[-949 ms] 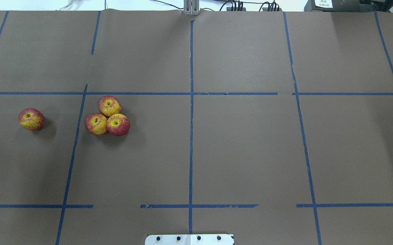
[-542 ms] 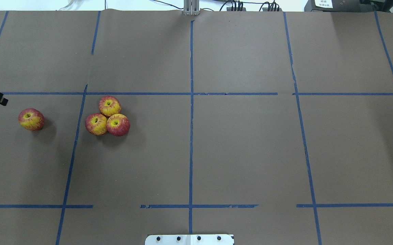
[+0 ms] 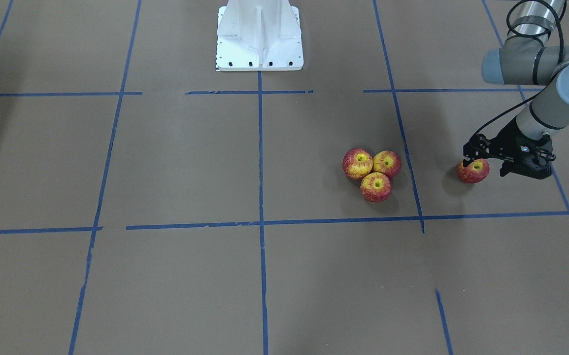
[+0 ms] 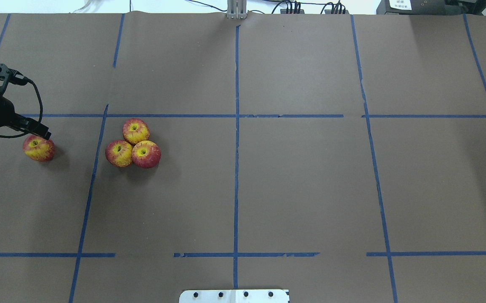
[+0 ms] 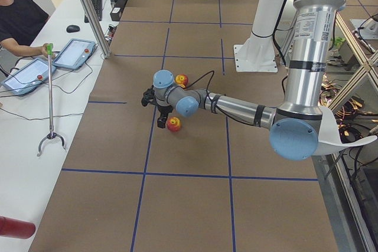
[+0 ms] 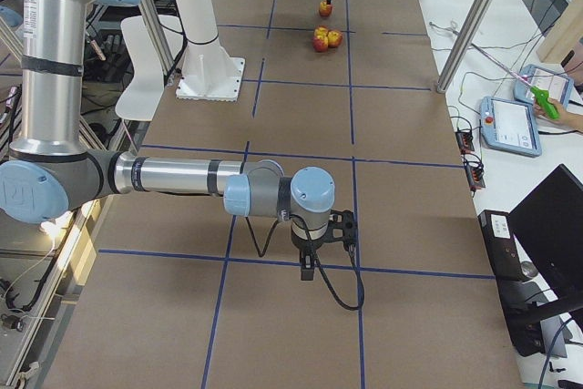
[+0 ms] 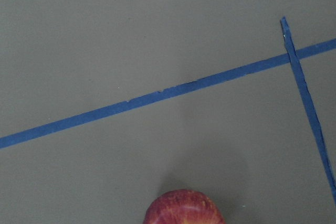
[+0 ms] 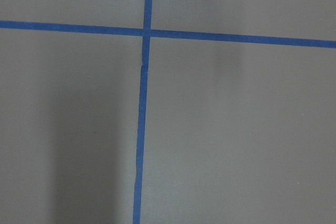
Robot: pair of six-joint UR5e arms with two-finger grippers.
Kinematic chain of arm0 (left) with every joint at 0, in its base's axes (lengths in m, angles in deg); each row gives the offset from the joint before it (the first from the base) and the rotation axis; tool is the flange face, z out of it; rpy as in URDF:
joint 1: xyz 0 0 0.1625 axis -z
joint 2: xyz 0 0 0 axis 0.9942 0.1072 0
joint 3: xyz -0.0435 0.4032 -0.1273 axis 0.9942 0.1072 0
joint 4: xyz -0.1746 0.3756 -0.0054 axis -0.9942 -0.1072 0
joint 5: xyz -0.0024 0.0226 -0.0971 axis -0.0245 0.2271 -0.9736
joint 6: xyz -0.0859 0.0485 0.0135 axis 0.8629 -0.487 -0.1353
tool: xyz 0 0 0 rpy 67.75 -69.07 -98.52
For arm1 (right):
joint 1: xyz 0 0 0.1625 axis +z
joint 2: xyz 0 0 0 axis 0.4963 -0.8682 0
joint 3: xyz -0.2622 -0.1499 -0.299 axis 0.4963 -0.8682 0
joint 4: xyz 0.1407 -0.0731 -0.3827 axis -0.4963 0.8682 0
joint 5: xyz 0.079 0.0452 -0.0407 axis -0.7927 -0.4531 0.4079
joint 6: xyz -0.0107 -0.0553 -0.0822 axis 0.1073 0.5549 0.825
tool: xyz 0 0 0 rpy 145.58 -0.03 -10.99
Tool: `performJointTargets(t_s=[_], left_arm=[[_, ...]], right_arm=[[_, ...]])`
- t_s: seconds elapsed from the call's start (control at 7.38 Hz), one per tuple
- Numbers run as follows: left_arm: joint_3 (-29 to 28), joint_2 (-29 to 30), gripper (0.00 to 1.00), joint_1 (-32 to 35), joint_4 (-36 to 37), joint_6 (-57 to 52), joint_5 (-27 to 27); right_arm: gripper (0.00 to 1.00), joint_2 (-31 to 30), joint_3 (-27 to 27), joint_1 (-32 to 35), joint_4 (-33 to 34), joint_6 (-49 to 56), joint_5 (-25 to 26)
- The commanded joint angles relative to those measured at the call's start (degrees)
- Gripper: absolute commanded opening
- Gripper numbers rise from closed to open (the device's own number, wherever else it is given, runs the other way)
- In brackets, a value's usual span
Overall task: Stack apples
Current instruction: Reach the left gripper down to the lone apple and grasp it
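Jaws on the right gripper (image 6: 309, 271) point straight down, well above the worktop (image 4: 301, 189). I cannot tell whether they are parted or closed, since only the side view from the robot's right shows them. The right wrist camera sees just brown surface and a crossing of blue tape lines (image 8: 144, 31). This gripper hangs over the robot's right half of the worktop, well apart from all the fruit.

Further along, the white base plate (image 3: 259, 34) stands at the robot's edge of the worktop.

Beyond it, on the robot's left half, three apples sit in a tight triangle with their stem dimples up, each touching the other two. They are the back apple (image 4: 136, 131), the left-front apple (image 4: 118, 153) and the right-front apple (image 4: 146, 154). They lie near a blue line, on the side of it towards the worktop's middle.

Across that line and well apart from the three, the lone apple (image 4: 38, 148) rests on the worktop, its dimple turned slightly sideways.

Farthest out, the left gripper (image 4: 44, 134) hangs over the lone apple, its tip at the apple's upper far edge. I cannot tell whether it touches the skin, but its jaws are wide open. The left wrist camera catches only the apple's red top at its lower edge.
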Motion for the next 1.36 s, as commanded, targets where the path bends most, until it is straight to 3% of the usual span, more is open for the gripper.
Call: performJointTargets(t_s=[0.0, 0.54, 0.68, 0.95, 1.08, 1.22], left_arm=[[-2.27, 1.32, 0.99, -1.92, 0.31, 0.11, 0.32], [-4.04, 0.62, 0.99, -2.64, 0.57, -0.16, 1.62], [-4.65, 0.62, 0.95, -3.25, 0.66, 0.10, 1.98], [-4.39, 0.62, 0.01, -3.60, 1.01, 0.11, 1.81], [-3.08, 0.53, 0.00, -3.43, 1.27, 0.28, 1.38], [4.33, 1.23, 0.00, -3.25, 8.32, 0.28, 0.07]], right_arm=[[1.00, 0.00, -0.02, 0.00, -0.02, 0.00, 0.05], [1.00, 0.00, 0.07, 0.00, 0.06, 0.00, 0.06], [1.00, 0.00, -0.01, 0.00, -0.02, 0.00, 0.06], [1.00, 0.00, 0.07, 0.00, -0.02, 0.00, 0.06], [1.00, 0.00, 0.07, 0.00, -0.02, 0.00, -0.03], [1.00, 0.00, -0.01, 0.00, 0.06, 0.00, 0.05]])
